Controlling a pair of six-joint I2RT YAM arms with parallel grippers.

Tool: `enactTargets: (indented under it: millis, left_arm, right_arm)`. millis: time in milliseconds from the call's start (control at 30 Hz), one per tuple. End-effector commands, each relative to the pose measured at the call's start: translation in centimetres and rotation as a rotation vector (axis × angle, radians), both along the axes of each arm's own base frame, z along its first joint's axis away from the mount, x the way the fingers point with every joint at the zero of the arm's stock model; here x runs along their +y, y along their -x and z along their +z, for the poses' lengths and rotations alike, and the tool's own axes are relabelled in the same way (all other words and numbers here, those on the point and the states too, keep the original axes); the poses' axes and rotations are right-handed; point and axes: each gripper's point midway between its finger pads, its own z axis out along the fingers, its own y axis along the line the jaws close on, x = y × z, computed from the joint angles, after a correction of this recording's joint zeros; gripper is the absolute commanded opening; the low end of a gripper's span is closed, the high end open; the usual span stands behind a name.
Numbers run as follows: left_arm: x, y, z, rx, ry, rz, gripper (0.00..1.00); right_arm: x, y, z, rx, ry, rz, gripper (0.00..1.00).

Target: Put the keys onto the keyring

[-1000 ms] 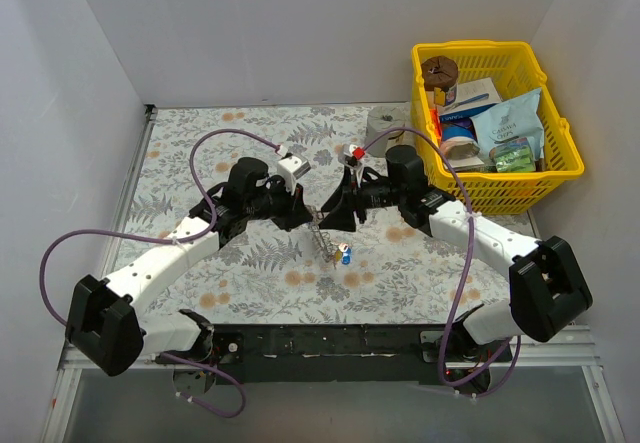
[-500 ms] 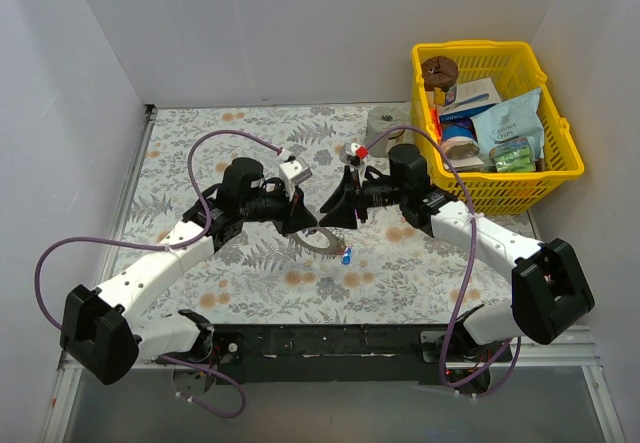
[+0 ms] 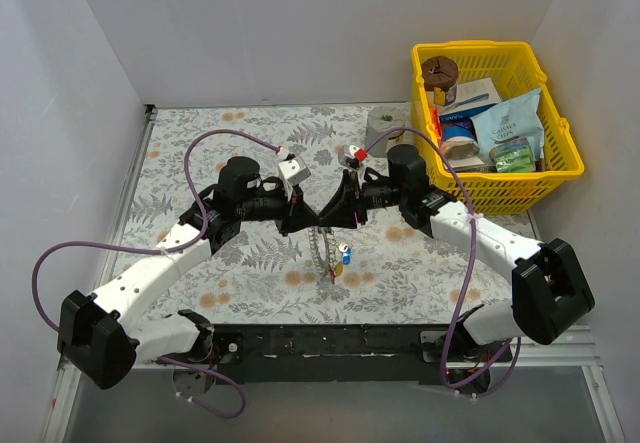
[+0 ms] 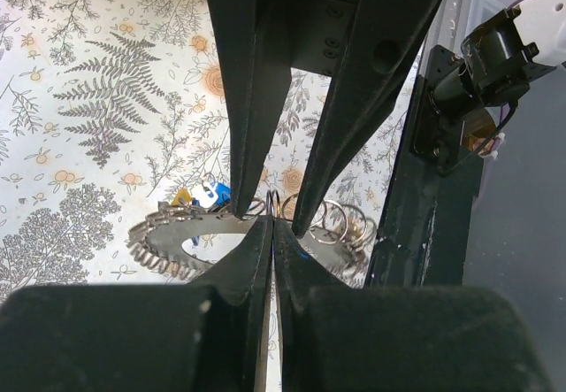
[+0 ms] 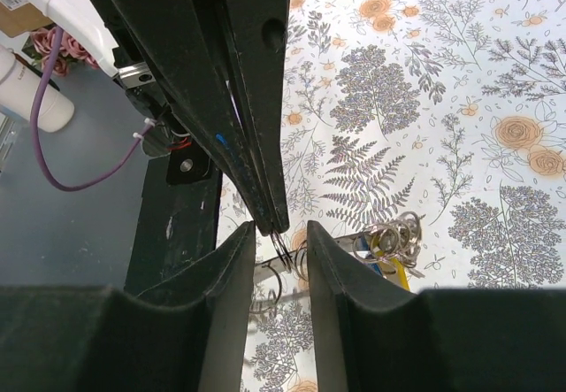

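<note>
Keyring (image 3: 321,249) hangs edge-on below your left hand (image 4: 272,233), which is clenched on its top to hold it upright. Your right hand (image 5: 281,242) straddles that pinch, fingers (image 5: 228,277) apart, likely to regrip. Keys (image 3: 344,255) dangle near its lower end.

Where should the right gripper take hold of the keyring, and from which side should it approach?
Probably at its thin upper rim, beside the left gripper that pinches it, coming from the side opposite that gripper. The keyring hangs edge-on there, so the jaws of the right gripper can straddle it; the keys dangle lower, clear.
</note>
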Motion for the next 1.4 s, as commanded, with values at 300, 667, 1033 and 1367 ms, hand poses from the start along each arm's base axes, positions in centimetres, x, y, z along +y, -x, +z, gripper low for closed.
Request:
enactTargets:
  millis: [300, 667, 1033, 1367]
  left_arm:
    - [0.0, 0.3, 3.1, -0.099, 0.063, -0.019, 0.00]
    - [0.2, 0.3, 2.9, -0.105, 0.055, -0.009, 0.00]
    - [0.4, -0.2, 2.7, -0.108, 0.046, 0.021, 0.00]
    - [1.1, -3.0, 4.5, -0.148, 0.109, 0.209, 0.51]
  right_arm:
    - [-0.2, 0.0, 1.6, -0.085, -0.017, -0.005, 0.29]
    - [-0.3, -0.3, 0.8, -0.079, 0.013, -0.018, 0.19]
    - [0.0, -0.9, 0.5, -0.052, 0.028, -0.041, 0.01]
    - [0.0, -2.6, 3.5, -0.097, 0.009, -0.144, 0.01]
